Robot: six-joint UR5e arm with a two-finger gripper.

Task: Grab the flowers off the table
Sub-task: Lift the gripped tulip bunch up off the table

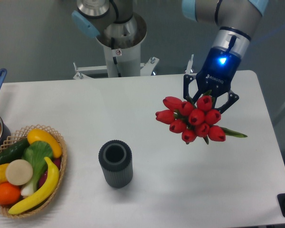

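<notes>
End effector [210, 97] at 2 o'clock, fingers pinching the flowers [194, 122] by the stems. Bunch hangs clear above the desk [147, 185], blooms toward camera. Pickup looks essentially done; only holding steady remains. Dark cylinder [115, 163] untouched at 7 o'clock.

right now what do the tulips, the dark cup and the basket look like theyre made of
Tulips, held in the gripper: probably artificial, plastic or fabric; the red heads are uniform and slightly glossy.
Cup: dark grey and matte with fine ribbing on its side, perhaps rubber or plastic.
Basket: woven wicker or rattan, tan, with an open lattice rim.
</notes>
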